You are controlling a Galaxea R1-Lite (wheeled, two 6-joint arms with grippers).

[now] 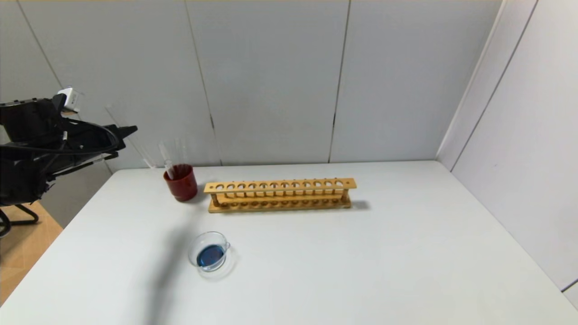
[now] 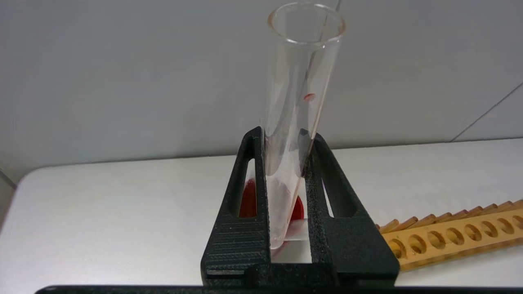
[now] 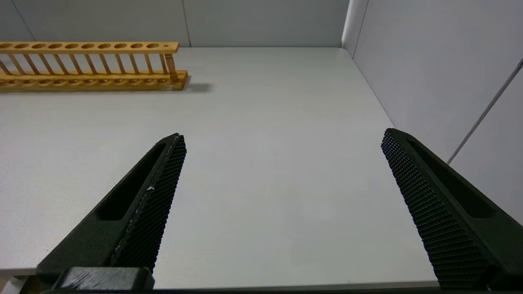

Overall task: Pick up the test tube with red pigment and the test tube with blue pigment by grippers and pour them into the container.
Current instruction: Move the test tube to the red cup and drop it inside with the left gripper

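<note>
A: So where is the test tube with red pigment (image 2: 300, 106)?
B: Squeezed between the left gripper (image 2: 286, 192) fingers, high by the bench (image 1: 361, 253) edge, above the red cup (image 1: 181, 183).
A: And the right gripper (image 3: 282, 179)?
B: Fingers wide, holding nothing.
A: The container (image 1: 210, 256)?
B: On the bench, blue inside. The tube is hard to see from the head view.

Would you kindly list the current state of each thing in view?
Left end effector: shut on test tube, raised at the table's left edge.
Test tube: nearly empty, red traces.
Right end effector: open, empty.
Glass dish: holds blue liquid.
Red cup: upright, holds tubes.
Wooden rack: empty.
</note>
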